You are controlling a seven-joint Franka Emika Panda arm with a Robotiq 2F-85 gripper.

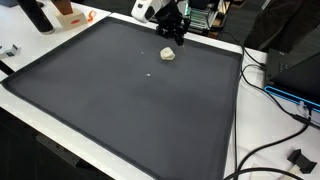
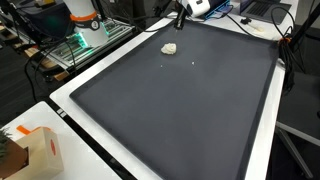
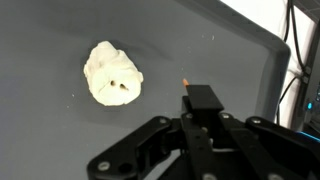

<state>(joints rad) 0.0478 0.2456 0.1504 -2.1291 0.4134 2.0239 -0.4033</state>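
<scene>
White lump point(image 3: 112, 75) lies on the grey mat point(image 1: 120, 110); my gripper point(image 3: 203, 97), fingers nearly closed, hovers just beside it.

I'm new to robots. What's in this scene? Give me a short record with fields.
Surface: dark mat
Main thing: whitish lump, lying on the mat near one edge
Gripper: black gripper, above the mat close to the lump, apart from it
Jaws: almost shut
Other: small white speck on the mat, apart from the lump
</scene>
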